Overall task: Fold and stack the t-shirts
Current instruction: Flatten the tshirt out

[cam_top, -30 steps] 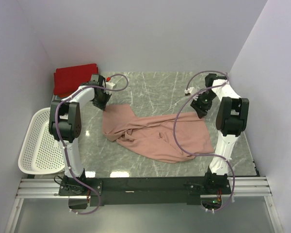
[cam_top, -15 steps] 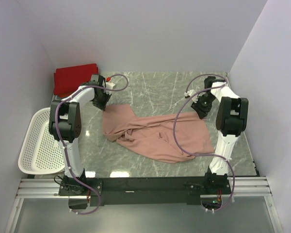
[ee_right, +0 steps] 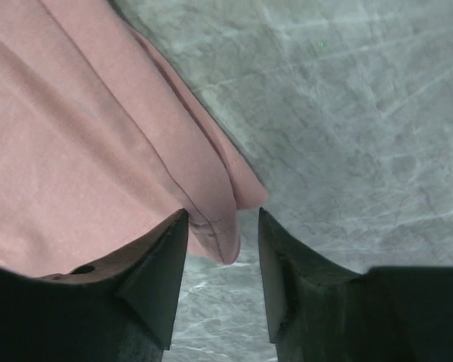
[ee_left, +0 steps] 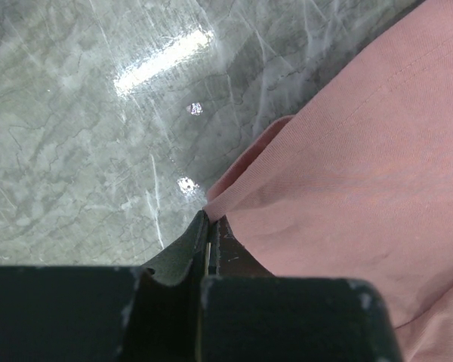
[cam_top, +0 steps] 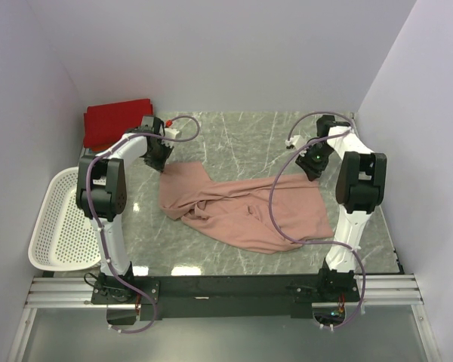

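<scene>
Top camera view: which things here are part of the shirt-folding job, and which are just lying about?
Part of the job:
pink t-shirt, lying crumpled
folded red t-shirt, far left corner
left gripper, shut on the pink t-shirt's edge
right gripper, open around its hem

Just lying about:
white basket, at the left edge
marble table

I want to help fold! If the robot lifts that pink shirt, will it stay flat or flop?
Probably flop: the pink shirt lies wrinkled and bunched. It also looks light, since the left gripper holds it by one thin pinched edge.
</scene>
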Available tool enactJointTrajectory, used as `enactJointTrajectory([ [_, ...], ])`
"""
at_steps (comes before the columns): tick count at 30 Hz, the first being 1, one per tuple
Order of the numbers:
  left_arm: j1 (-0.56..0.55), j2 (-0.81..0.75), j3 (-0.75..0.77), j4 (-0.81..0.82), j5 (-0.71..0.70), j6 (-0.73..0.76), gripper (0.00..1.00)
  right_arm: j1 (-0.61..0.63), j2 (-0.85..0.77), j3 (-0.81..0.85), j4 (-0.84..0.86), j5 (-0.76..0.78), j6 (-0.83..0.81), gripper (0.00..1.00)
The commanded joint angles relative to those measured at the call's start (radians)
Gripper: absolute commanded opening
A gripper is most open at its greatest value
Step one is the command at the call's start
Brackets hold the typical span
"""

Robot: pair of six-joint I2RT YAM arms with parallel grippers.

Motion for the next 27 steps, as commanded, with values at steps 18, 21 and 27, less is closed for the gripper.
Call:
enactJointTrajectory([
  [18,0.095,-0.119,0.164,-0.020,0.106,-0.017,0.01,0.003,-0.195,0.149,-0.061,-0.008,0.011,0.00],
  [21,0.119,-0.154,0.213,-0.006,0.138,-0.041,0.01,0.002,-0.224,0.180,-0.036,0.009,0.069,0.00],
  [27,0.198,-0.250,0.312,0.076,0.227,-0.123,0.01,-0.009,-0.333,0.237,0.034,0.023,0.204,0.00],
])
